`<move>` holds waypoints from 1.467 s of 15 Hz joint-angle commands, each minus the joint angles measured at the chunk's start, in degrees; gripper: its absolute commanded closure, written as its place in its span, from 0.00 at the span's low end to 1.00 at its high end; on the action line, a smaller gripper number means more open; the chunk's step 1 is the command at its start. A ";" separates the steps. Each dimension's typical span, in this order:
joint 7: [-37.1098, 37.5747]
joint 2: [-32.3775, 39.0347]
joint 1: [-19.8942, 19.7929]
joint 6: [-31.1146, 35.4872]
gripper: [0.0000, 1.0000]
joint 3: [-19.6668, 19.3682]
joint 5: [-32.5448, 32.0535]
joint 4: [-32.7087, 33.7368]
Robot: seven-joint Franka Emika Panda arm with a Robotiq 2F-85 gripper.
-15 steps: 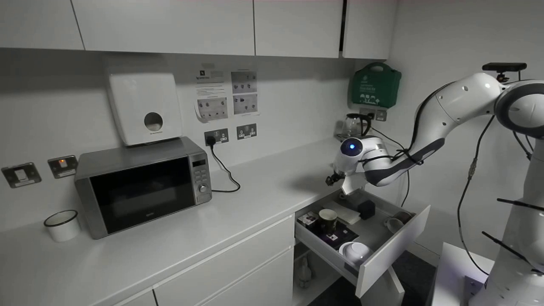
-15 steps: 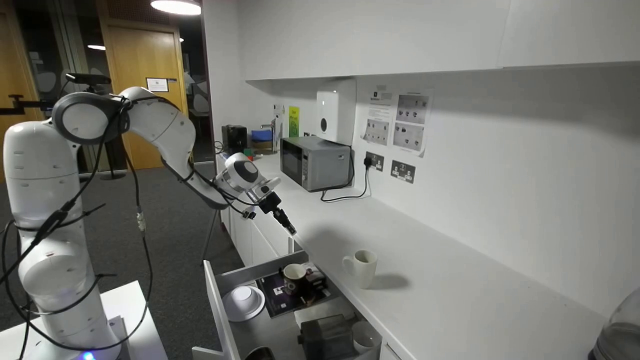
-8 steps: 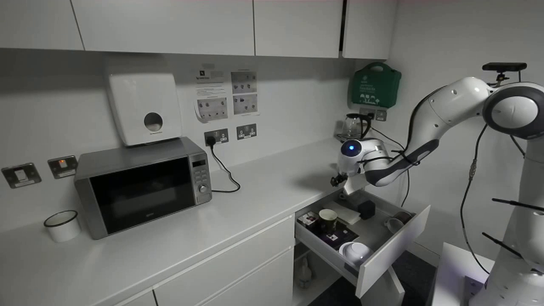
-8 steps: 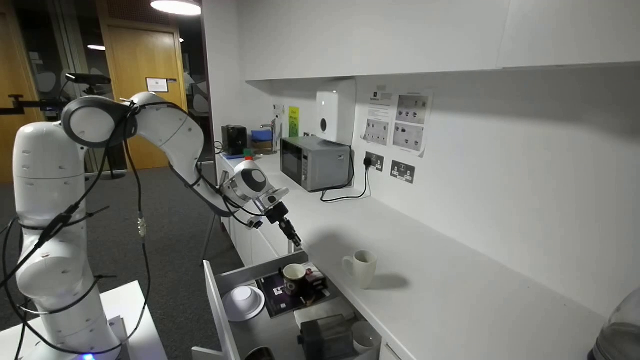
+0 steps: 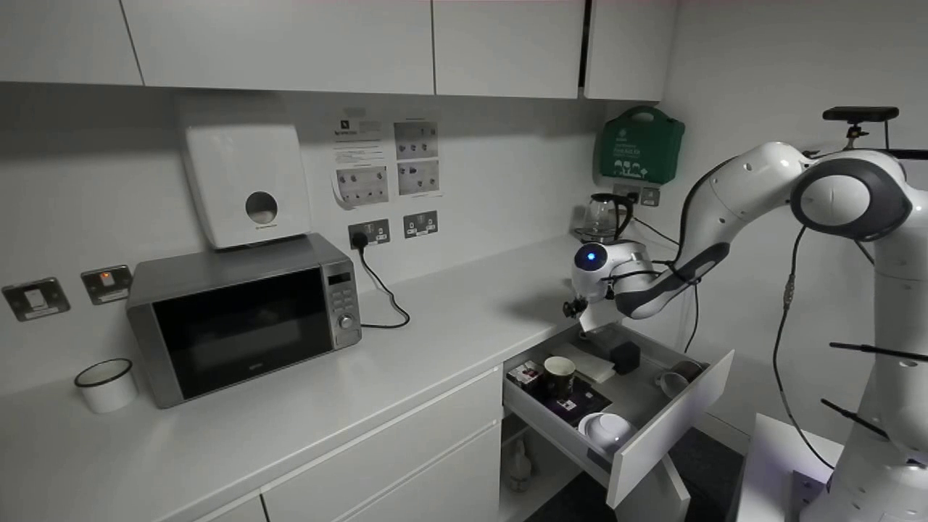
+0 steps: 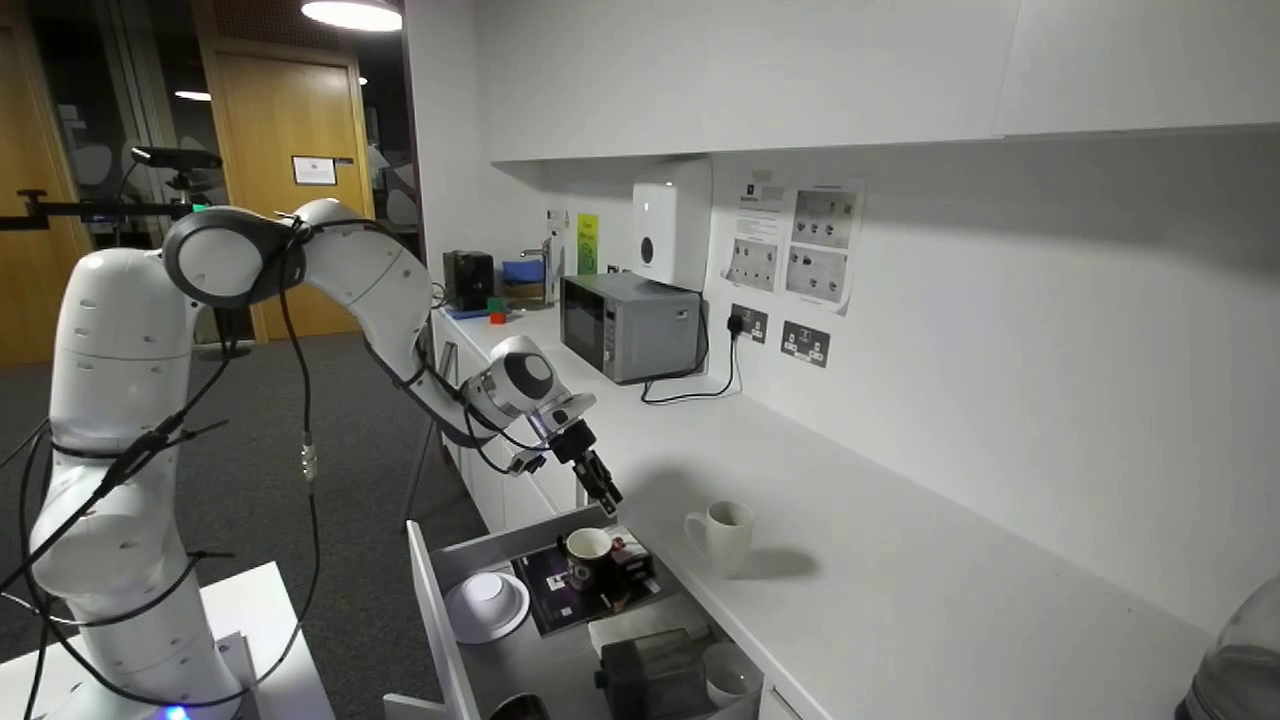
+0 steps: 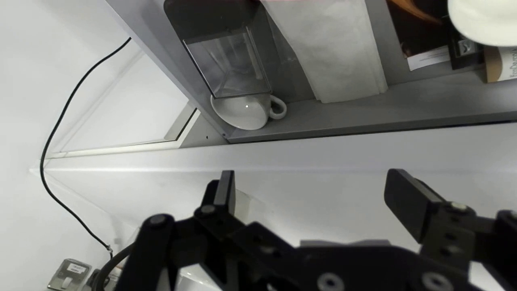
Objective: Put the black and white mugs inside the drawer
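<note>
The plain white mug [image 6: 727, 540] stands upright on the counter beside the drawer. The arm hides it in the exterior view that faces the drawer's end wall. The black mug with a pale inside [image 6: 588, 562] stands in the drawer; it also shows here [image 5: 560, 377]. The drawer [image 5: 674, 435] is pulled open; its front [image 6: 440, 620] and back edge [image 7: 363, 125] also show. My gripper [image 6: 607, 500] is open and empty above the counter edge, apart from the white mug. It also shows here [image 5: 575, 308]; in the wrist view its fingers [image 7: 311, 178] are wide apart over the counter.
The drawer also holds a white bowl-like cup [image 6: 487, 595], a dark clear-fronted box [image 7: 230, 60], a white cup [image 7: 246, 113] and a dark cup [image 5: 680, 377]. A microwave [image 5: 246, 319], white black-rimmed pot [image 5: 106, 388] and glass kettle [image 5: 602, 216] stand on the counter.
The arm has extended, and the gripper has lowered toward the counter, shifting right and down in an exterior view. The mugs and drawer have not moved.
</note>
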 commanded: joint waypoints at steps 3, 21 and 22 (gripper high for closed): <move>2.51 4.67 -1.50 1.99 0.00 -1.41 -0.58 5.22; 3.27 7.59 -4.24 4.33 0.00 -5.80 -1.19 10.13; 3.62 7.75 -4.21 4.33 0.00 -5.77 -1.31 10.54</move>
